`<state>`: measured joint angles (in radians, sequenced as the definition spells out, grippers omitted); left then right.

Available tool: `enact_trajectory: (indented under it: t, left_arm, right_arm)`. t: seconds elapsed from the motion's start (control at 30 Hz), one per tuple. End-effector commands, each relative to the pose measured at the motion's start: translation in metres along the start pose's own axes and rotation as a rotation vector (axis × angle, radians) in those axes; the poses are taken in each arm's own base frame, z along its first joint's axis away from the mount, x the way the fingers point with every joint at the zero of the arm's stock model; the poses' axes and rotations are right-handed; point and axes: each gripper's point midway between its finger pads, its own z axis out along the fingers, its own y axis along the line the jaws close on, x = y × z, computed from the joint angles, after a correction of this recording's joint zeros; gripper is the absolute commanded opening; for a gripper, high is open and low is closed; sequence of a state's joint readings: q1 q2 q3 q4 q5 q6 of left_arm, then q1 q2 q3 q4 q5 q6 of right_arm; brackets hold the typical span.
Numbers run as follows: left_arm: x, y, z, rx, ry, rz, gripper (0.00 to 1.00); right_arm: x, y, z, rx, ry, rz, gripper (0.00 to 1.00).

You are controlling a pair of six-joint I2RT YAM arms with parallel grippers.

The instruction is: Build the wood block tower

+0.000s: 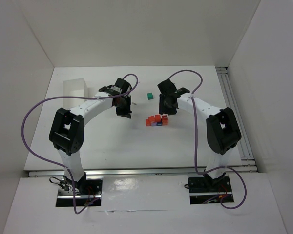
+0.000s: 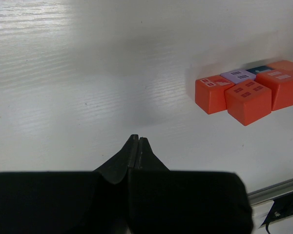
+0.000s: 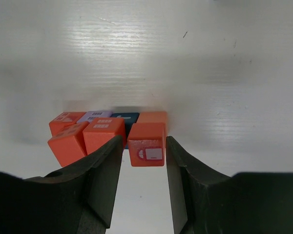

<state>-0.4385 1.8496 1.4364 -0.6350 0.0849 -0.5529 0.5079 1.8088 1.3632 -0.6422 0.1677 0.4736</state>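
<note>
A cluster of wood blocks (image 1: 157, 120) sits mid-table: orange and red cubes around a purple block (image 3: 95, 115) and a dark blue block (image 3: 125, 117). In the right wrist view an orange block (image 3: 147, 144) with a white sticker stands at the cluster's right end, between the fingers of my right gripper (image 3: 143, 146). That gripper is open, with a thin gap showing at the left finger. A teal block (image 1: 149, 96) lies alone behind the cluster. My left gripper (image 2: 137, 139) is shut and empty, hovering left of the blocks (image 2: 249, 92).
A translucent white tray (image 1: 74, 89) stands at the back left. A metal rail (image 1: 234, 112) runs along the table's right edge. White walls enclose the table on three sides.
</note>
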Motion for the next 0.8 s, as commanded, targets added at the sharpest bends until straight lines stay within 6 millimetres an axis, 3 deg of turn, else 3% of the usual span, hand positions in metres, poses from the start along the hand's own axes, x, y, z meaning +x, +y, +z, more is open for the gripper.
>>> enact_trajectory:
  t: [0.0,0.1,0.17,0.23,0.33,0.5,0.77]
  left_arm:
    - [-0.004,-0.006,0.0,0.018,-0.006,0.008,0.0]
    - [-0.001,-0.01,0.005,0.024,0.01,0.015,0.0]
    - [-0.005,-0.017,0.006,0.033,0.004,0.026,0.0]
    - [-0.004,-0.024,0.009,0.046,0.011,0.037,0.0]
    - [-0.005,-0.035,0.013,0.044,0.015,0.048,0.0]
    - [-0.009,-0.047,0.021,0.052,0.02,0.055,0.0]
    - [0.001,-0.06,0.035,0.056,0.061,0.061,0.0]
  right_arm:
    - [-0.018,0.003,-0.019,0.012,-0.053,-0.017,0.48]
    - [-0.028,-0.005,-0.031,0.047,-0.102,-0.001,0.47]
    - [-0.034,-0.009,-0.042,0.042,-0.157,0.012,0.41]
    - [-0.029,-0.025,-0.034,0.066,-0.149,0.051,0.26]
    - [-0.019,-0.037,-0.022,0.072,-0.095,0.082,0.15]
    - [0.003,-0.035,-0.004,0.06,-0.013,0.07,0.14]
    - [0.011,-0.031,0.007,0.042,0.021,0.067,0.14]
